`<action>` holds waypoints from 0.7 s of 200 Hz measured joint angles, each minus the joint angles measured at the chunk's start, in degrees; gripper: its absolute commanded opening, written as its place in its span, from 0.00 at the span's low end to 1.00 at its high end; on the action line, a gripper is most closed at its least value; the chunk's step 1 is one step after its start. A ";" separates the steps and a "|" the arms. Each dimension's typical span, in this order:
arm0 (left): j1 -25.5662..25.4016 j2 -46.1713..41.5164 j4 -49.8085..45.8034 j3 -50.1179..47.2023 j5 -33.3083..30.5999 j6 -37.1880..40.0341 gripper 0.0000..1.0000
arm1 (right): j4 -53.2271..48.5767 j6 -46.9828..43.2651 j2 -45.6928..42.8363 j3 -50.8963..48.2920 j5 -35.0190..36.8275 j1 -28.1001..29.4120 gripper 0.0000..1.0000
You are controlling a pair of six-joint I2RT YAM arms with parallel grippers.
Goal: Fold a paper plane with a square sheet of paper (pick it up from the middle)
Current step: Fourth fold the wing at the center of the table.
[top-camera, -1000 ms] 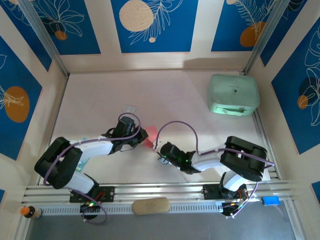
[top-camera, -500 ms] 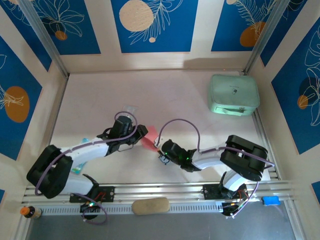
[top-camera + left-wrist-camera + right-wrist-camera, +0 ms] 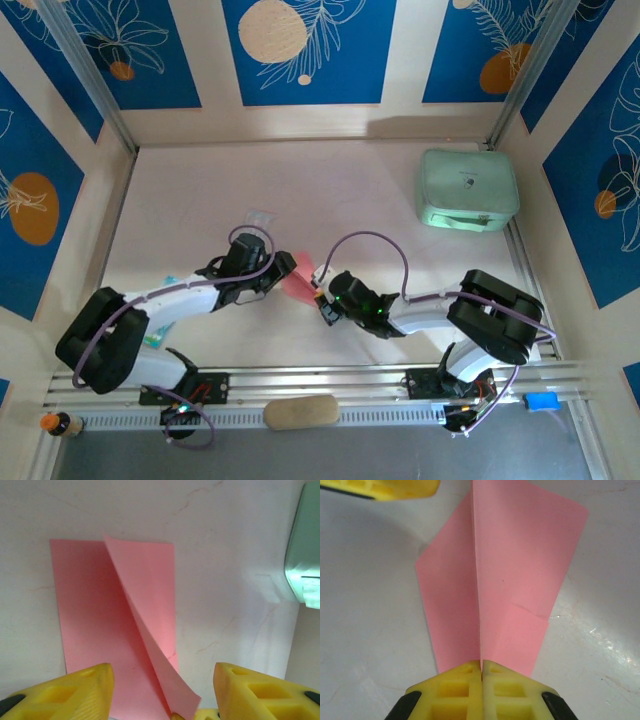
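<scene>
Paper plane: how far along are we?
Early. Done: the square sheet of paper carries one fold, with a flap standing up. In hand: the right hand is shut on its edge at the crease; the left hand is open. Remaining: nose and wing folds; no dart shape yet.

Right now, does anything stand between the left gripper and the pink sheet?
Nothing visible does. The left gripper has its jaws open, and the partly folded square sheet of paper lies directly between and ahead of them. The right gripper is shut on the sheet's edge.
</scene>
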 measured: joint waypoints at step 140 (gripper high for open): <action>0.00 6.86 0.22 2.91 3.02 -0.68 0.31 | 0.09 -3.45 -0.11 0.00 2.29 2.23 0.13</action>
